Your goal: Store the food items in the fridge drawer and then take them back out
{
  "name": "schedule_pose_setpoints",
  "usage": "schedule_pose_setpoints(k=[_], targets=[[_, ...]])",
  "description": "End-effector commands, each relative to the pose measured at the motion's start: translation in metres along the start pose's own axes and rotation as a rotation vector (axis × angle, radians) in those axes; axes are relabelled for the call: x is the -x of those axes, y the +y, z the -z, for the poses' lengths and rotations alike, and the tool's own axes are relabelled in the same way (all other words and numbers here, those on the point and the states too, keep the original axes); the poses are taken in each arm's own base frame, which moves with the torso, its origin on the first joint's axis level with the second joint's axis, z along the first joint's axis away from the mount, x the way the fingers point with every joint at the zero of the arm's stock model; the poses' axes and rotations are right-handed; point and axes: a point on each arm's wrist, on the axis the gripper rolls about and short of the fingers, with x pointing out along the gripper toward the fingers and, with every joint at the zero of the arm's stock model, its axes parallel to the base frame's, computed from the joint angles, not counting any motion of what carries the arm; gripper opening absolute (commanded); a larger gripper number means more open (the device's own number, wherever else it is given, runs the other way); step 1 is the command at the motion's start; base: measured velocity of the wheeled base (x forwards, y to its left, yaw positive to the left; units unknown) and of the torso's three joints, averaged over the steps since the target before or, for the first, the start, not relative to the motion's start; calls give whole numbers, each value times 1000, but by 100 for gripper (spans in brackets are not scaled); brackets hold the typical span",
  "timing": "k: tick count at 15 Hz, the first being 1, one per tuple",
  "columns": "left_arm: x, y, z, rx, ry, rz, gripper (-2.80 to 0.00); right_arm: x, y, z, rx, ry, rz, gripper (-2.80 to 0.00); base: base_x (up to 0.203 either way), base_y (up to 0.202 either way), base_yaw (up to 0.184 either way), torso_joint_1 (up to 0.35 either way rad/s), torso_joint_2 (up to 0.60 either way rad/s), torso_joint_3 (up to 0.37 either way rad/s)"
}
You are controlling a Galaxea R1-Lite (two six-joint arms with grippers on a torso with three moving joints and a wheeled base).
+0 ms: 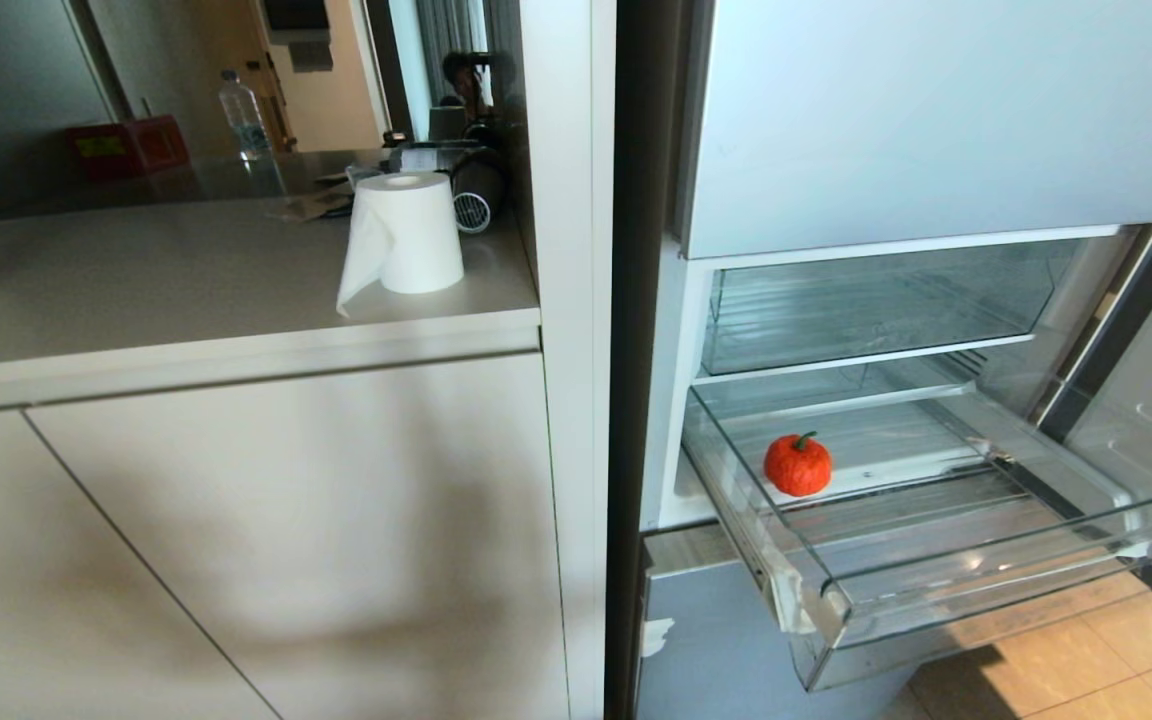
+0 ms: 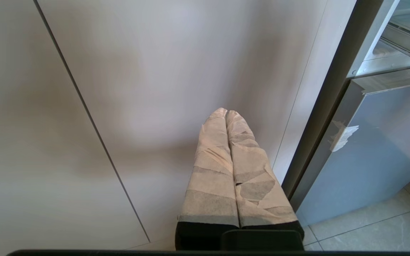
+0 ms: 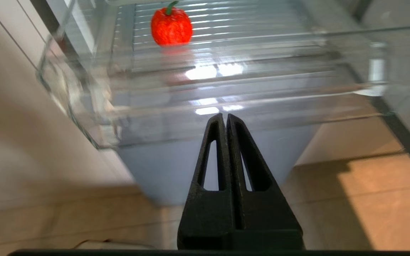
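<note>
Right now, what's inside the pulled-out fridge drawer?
Only one orange-red fruit with a green stem, sitting on the ribbed floor of the drawer toward its left rear. The rest of the floor shows bare through the clear plastic; the back strip under the shelf above is hidden.

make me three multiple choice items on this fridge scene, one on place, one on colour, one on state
1. Where does the fruit lie?
A. on the counter
B. in the open drawer
C. on the floor

2. What colour is the fruit?
A. orange-red
B. yellow
C. purple

3. How is the right pincer?
A. shut on the fruit
B. wide open
C. shut, holding nothing

Answers:
1. B: the head view shows it on the ribbed floor of the pulled-out drawer.
2. A: orange-red with a green stem, in both head and right wrist views.
3. C: its fingers meet in front of the drawer's lip, well short of the fruit.
</note>
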Motion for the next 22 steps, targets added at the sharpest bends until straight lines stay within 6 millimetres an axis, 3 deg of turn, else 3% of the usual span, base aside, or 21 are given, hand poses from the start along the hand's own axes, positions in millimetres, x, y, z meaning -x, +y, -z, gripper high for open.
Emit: schedule_pose_setpoints(k=[1,4,6,13,17,22], targets=[[0,0,0,0,0,0,-280,-54,-3,-25,-30,183,-16,0,0,0,0,0,0,0],[0,0,0,0,0,0,-280,-114,-6,-69,-70,200,-45,0,0,0,0,0,0,0],[0,0,0,0,0,0,-280,-153,-5,-74,-83,257,-63,0,0,0,0,0,0,0],[0,0,0,0,0,0,-280,-243,33,-42,-48,427,-191,0,0,0,0,0,0,0],[0,0,0,0,0,0,-280,-292,44,-24,-18,367,-150,0,0,0,0,0,0,0],[0,0,0,0,0,0,-280,-328,48,-17,-6,356,-106,0,0,0,0,0,0,0]])
